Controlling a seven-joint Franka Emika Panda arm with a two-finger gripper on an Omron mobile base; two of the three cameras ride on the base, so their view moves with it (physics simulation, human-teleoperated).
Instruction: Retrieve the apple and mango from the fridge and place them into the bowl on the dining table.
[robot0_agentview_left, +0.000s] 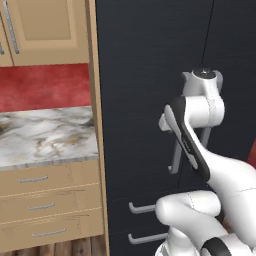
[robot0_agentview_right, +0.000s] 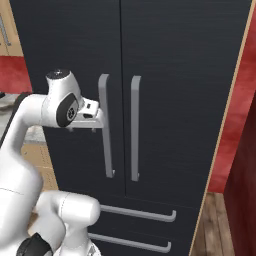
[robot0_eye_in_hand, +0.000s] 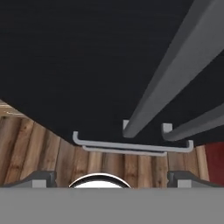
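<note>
- Kitchen scene: wood floor (robot0_eye_in_hand: 39, 153) runs under the fridge (robot0_agentview_right: 175, 60), whose doors are shut.
- Gripper (robot0_agentview_right: 97, 116) sits at the fridge's left door handle (robot0_agentview_right: 106, 125), seen from the right base; its fingers (robot0_eye_in_hand: 41, 178) stand spread wide, pinching nothing.
- Left of the fridge, the left base view adds a marble counter (robot0_agentview_left: 45, 135) and tan drawers (robot0_agentview_left: 45, 202).
- Lower drawer handles (robot0_eye_in_hand: 131, 146) appear below.
</note>
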